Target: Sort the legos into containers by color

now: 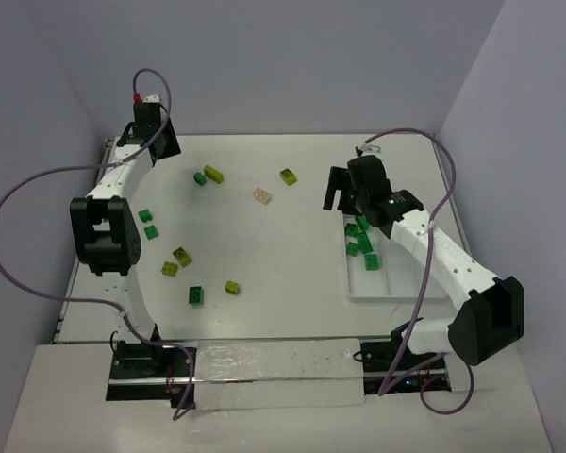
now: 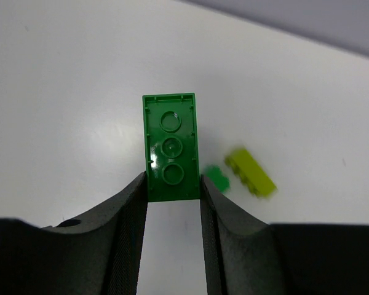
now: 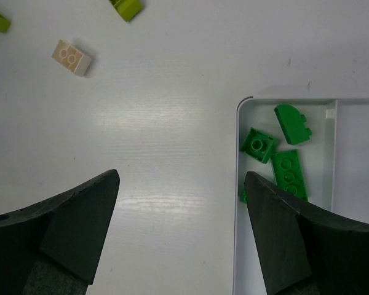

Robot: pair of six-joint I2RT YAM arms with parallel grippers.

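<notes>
1. Left gripper (image 2: 172, 187) clamped on dark green brick (image 2: 170, 144), above table's (image 1: 292, 245) far left.
2. Right gripper (image 3: 181, 184) spread wide, empty, beside tray (image 3: 246, 104) corner.
3. Several green legos (image 3: 289, 172) in tray's leftmost compartment; loose legos (image 1: 182, 256) scattered on table.

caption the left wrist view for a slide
Left gripper shut on a dark green brick, underside toward the camera; a yellow-green brick lies on the table.

We see dark green bricks (image 3: 289, 175) in a white tray (image 3: 350, 153). Outside the tray, yellow-green bricks (image 1: 213, 174) and one pale peach brick (image 3: 71, 57) dot the white table (image 1: 274, 255).
</notes>
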